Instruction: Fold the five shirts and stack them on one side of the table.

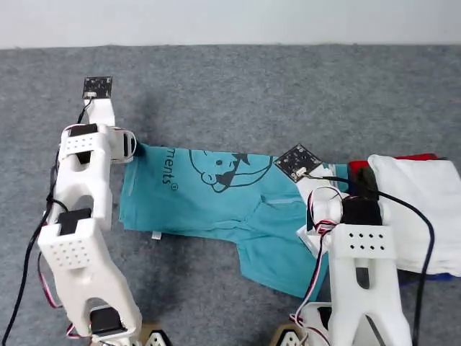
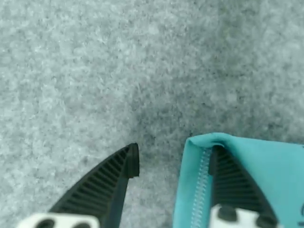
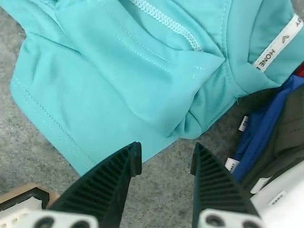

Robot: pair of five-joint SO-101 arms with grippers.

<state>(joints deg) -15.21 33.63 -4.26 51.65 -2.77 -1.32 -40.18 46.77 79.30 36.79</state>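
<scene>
Down low, left pincer straddles teal shirt edge

Matt, smooth knit cloth of the shirt; rough grey felt surface; ribbed matt black plastic left gripper.

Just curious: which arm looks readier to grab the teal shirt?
Probably left: the left tool is open with one finger on the shirt's corner. The right tool hangs open beside it.

surface: grey felt table cover | backdrop: pale wall along far edge
</scene>
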